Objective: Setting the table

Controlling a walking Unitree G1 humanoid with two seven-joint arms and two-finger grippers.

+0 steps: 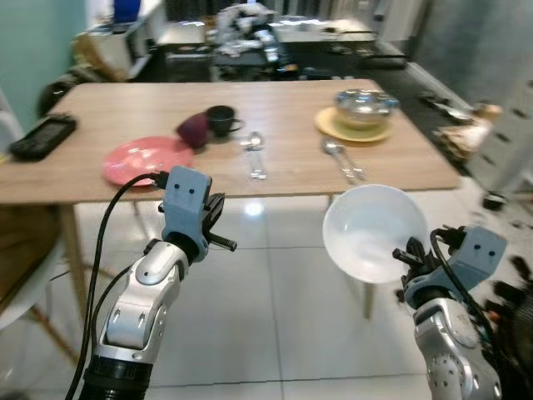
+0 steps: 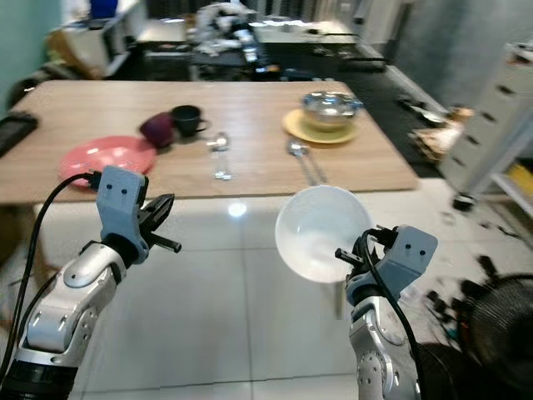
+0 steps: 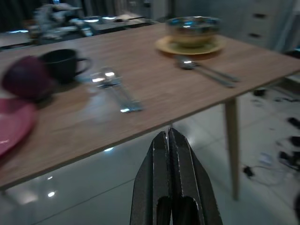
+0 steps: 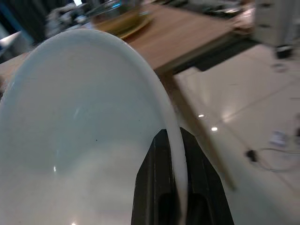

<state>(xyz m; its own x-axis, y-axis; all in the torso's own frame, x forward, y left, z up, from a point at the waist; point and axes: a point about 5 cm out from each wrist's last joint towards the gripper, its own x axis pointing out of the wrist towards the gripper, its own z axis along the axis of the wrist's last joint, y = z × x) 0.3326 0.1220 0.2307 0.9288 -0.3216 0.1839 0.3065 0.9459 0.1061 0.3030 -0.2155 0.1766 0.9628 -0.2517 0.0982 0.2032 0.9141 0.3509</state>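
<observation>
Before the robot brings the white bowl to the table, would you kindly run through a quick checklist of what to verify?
1. Right hand pinches the white bowl by its rim: ok.
2. Bowl carried level: not ok, it is tilted, its opening facing the camera.
3. Left hand shut and holding nothing: ok.
4. Bare spot on the wooden table for the bowl: ok, near the front right corner, beside the cutlery.
5. Bowl above the tabletop: not ok, it is short of the front edge, over the floor.
</observation>
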